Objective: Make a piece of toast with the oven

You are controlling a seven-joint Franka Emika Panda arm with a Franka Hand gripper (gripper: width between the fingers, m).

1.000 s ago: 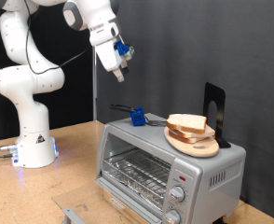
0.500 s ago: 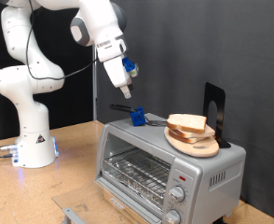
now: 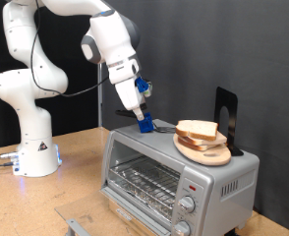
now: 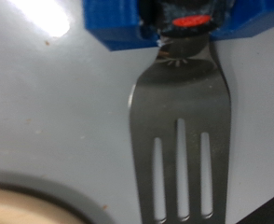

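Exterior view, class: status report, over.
Gripper low over blue-handled spatula on oven top. Toast on wooden plate. Oven door shut.

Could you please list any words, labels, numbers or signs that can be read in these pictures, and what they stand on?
No text can be read in either view.
Oven: marks around its two knobs are too small to read.
Robot base: a small triangular sign, too blurred to read.
Spatula: no lettering shows.

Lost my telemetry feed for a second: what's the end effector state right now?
End effector: down at the blue-handled spatula on top of the oven; open or shut cannot be told, and no grasp is visible.
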